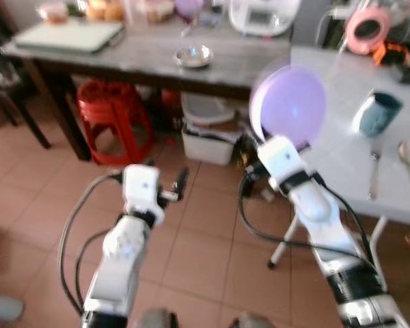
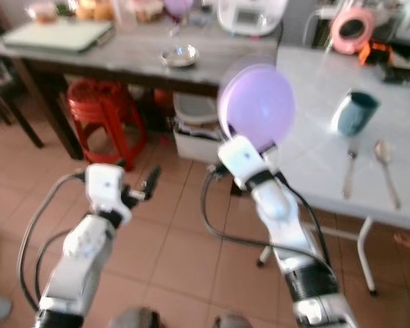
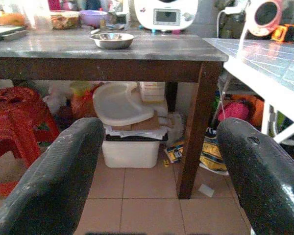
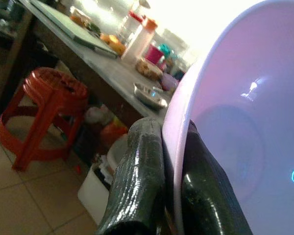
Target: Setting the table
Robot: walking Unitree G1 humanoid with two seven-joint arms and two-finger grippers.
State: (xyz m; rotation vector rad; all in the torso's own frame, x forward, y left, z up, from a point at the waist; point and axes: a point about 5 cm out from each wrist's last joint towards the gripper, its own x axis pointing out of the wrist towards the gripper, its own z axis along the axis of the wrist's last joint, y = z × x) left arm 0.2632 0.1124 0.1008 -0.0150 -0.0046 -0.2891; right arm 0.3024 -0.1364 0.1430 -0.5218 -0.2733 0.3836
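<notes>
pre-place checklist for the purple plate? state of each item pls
1. Grip: right gripper has both fingers pinched on the rim of the purple plate: ok.
2. Plate attitude: held on edge, not level: not ok for setting down.
3. Landing spot: bare white table left of the fork: ok.
4. Neighbours: teal cup and spoon sit apart from that spot: ok.
5. Left gripper: open, holding nothing, at about table-top height over the floor: ok.
6. Image sharpness: head views blurred: cannot tell exact clearance.

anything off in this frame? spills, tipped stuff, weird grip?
No spills or damage visible. One oddity: the right gripper pinches the purple plate by its rim, holding it nearly on edge over the white table's corner. The teal cup beside the fork and spoon looks slightly tilted, though blurred.
</notes>
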